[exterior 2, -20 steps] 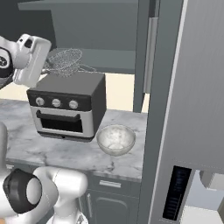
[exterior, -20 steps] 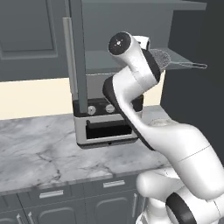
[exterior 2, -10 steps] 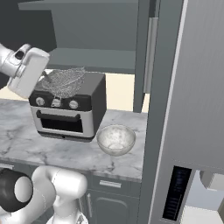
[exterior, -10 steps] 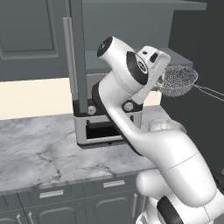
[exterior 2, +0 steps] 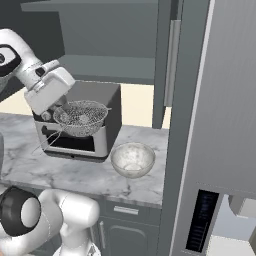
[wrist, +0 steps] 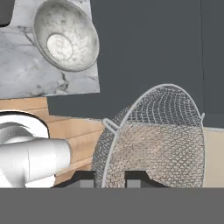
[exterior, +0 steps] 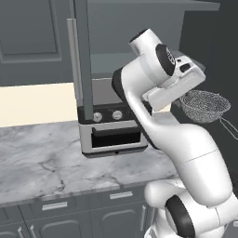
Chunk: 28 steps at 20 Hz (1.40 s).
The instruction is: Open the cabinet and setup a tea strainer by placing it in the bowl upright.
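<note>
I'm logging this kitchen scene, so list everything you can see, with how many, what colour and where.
Tea strainer: one, silver wire mesh, held in the air in front of the toaster oven.
Bowl: one, white-grey marbled, on the counter right of the toaster oven, nothing in it.
Toaster oven: one, dark with silver front, on the counter.
Counter: one, grey marble.
Cabinet: one, dark grey, door open, above the counter.
Gripper: one, dark fingers, shut on the strainer's rim.

— Any lettering legible in this kitchen scene?
— None: the toaster oven [exterior: 114,130] carries plain knobs without markings, and the tall grey panel [exterior 2: 220,125] beside it bears no readable label.
</note>
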Available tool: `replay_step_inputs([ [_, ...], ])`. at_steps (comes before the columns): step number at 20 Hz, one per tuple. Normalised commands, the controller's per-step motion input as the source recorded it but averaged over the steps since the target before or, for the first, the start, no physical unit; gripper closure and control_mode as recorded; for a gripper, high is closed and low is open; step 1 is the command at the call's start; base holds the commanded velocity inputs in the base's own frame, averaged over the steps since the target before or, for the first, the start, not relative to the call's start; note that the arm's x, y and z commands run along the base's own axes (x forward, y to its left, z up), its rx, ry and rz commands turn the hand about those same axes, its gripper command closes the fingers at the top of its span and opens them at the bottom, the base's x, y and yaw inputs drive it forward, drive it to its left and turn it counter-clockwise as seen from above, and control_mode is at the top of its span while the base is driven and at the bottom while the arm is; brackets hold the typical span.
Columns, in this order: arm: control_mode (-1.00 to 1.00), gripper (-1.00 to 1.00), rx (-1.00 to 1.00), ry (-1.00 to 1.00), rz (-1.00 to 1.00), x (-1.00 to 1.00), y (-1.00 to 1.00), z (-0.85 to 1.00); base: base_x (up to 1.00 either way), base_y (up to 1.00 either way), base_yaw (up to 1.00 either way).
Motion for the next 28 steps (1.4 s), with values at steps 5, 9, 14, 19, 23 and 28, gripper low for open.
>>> replay_step_inputs([
  [5,-1.0,1.0,0.14,-0.1,0.03,0.0,-0.18,-0.47,0.0,0.0,0.0],
  [9,-1.0,1.0,0.04,-0.04,0.16,-0.01,-0.31,-0.41,0.0,0.0,0.0],
  [14,-1.0,1.0,0.0,0.0,0.01,-0.01,-0.57,-0.44,0.0,0.0,0.0],
  [19,-1.0,1.0,0.0,0.0,0.0,0.02,-0.16,-0.36,0.0,0.0,0.0],
  [23,-1.0,1.0,0.0,-0.06,0.0,0.28,-0.01,-0.29,0.0,0.0,0.0],
  [28,-1.0,1.0,0.0,-0.11,0.03,0.44,-0.03,-0.36,0.0,0.0,0.0],
])
